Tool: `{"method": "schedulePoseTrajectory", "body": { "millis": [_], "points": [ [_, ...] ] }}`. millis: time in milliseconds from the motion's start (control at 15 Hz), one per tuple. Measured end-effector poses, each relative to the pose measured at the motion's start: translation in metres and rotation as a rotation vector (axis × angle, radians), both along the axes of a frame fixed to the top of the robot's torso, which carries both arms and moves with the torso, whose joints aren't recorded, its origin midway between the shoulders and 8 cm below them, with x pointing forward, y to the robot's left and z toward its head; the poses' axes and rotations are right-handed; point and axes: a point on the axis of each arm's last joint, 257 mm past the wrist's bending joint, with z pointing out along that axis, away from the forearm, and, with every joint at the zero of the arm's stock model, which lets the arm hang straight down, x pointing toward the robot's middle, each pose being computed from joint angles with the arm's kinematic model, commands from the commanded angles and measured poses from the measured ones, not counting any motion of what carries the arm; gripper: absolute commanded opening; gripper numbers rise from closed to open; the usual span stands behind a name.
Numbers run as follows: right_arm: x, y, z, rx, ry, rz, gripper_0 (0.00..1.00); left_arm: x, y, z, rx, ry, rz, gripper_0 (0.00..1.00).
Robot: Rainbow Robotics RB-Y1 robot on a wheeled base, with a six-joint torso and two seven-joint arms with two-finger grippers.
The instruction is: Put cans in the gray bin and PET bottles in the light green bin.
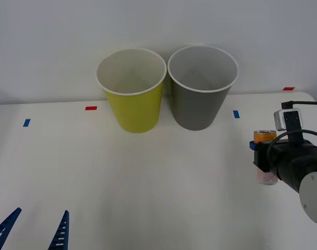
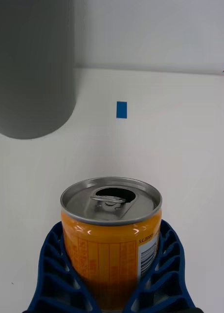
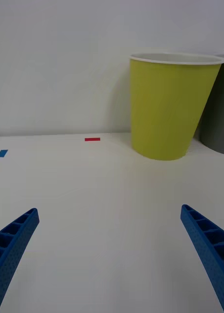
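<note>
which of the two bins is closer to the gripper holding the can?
The dark-gray round bin, beside the yellow-green bin, on the side toward the right gripper clamping the orange can.

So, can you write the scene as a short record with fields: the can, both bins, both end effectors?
can: upright, opened top, orange band uppermost, held at the table's right side
gray bin: upright at the back, right of the green one
light green bin: upright, beside the gray bin
right end effector: blue fingers closed on the can's sides
left end effector: open, low at the near left, holding nothing
table marks: blue tape past the can
</note>
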Motion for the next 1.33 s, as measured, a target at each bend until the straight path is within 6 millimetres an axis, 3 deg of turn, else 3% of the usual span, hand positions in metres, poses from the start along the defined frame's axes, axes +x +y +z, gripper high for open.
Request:
{"method": "schedulePoseTrajectory", "body": {
  "millis": [400,667,867,1067,1333],
  "points": [
    [0.016,0.013,0.07,-0.029,-0.228,0.017,0.0,0.0,0.0,0.0,0.0,0.0,0.0,1.0],
    [0.026,0.031,0.132,-0.04,-0.374,0.008,0.0,0.0,0.0,0.0,0.0,0.0,0.0,1.0],
    [0.029,0.043,0.158,-0.02,-0.449,-0.006,0.0,0.0,0.0,0.0,0.0,0.0,0.0,1.0],
    [0.038,0.064,0.193,0.006,-0.526,0.032,0.0,0.0,0.0,0.0,0.0,0.0,0.0,1.0],
    [0.071,0.102,0.233,0.043,-0.618,0.11,0.0,0.0,0.0,0.0,0.0,0.0,0.0,1.0]
  ]
}}
